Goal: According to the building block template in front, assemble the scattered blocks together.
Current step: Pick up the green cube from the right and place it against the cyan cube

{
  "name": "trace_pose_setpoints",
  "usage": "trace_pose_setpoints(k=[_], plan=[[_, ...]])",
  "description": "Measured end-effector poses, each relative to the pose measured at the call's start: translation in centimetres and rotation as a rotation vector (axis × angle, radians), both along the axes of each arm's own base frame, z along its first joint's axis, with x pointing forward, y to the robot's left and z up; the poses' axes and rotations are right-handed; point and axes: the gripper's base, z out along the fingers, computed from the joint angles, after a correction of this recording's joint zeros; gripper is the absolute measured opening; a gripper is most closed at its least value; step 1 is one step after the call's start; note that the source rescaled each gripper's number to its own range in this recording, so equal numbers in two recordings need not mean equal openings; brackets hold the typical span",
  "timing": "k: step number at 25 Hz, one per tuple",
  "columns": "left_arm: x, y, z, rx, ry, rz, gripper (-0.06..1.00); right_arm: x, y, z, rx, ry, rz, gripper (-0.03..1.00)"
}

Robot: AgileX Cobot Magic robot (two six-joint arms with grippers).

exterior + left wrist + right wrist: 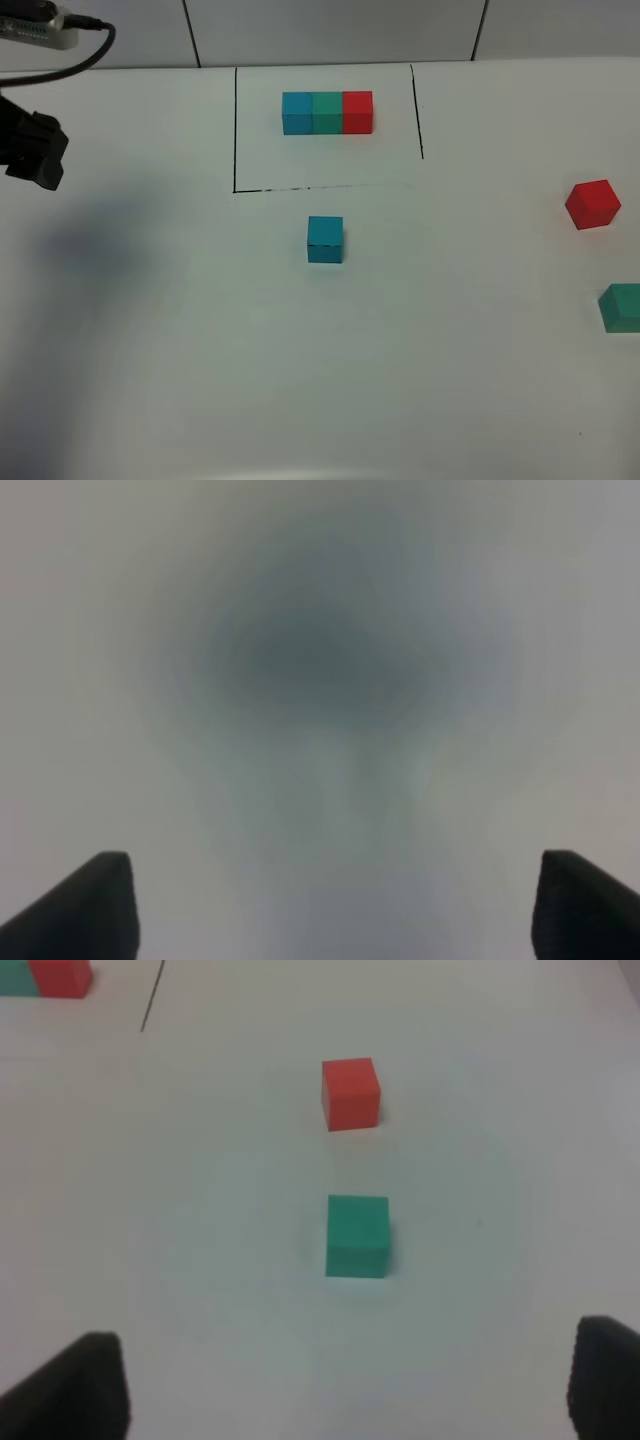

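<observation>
Three cubes, blue, green and red, sit pressed together as a row (327, 112) at the far middle of the white table (200, 380). Its long axis runs side to side, with the blue end toward my left. A thin black outline (235, 130) frames it on the left, near and right sides.

Loose matte cubes of equal size lie well apart. The blue cube (325, 240) sits just on the near side of the outline, squared to the row, with wide bare table around it. The red cube (592, 204) is far right, slightly askew. The green cube (622, 307) is nearer, cut by the high view's right edge.

My left pincer (320, 910) stands spread apart over blurred bare table. My right pincer (345, 1390) is also apart, with the green cube ahead and the red beyond it.
</observation>
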Motion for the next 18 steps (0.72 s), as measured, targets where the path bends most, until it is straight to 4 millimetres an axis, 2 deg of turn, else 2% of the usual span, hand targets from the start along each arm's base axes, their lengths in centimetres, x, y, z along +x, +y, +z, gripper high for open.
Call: trace_pose_setpoints(k=[10,14,18], plan=[[-10.4,0.8,4.0,-0.088,-0.301,0.052,0.97,0.0,0.0,0.0,0.004,0.000,0.002,0.92],[-14.2,1.0,4.7,-0.125,-0.383,0.055,0.97,0.0,0.0,0.0,0.004,0.000,0.002,0.92],[-17.7,1.2,4.2,-0.157,-0.448,0.054,0.97,0.0,0.0,0.0,0.003,0.000,0.002,0.92]])
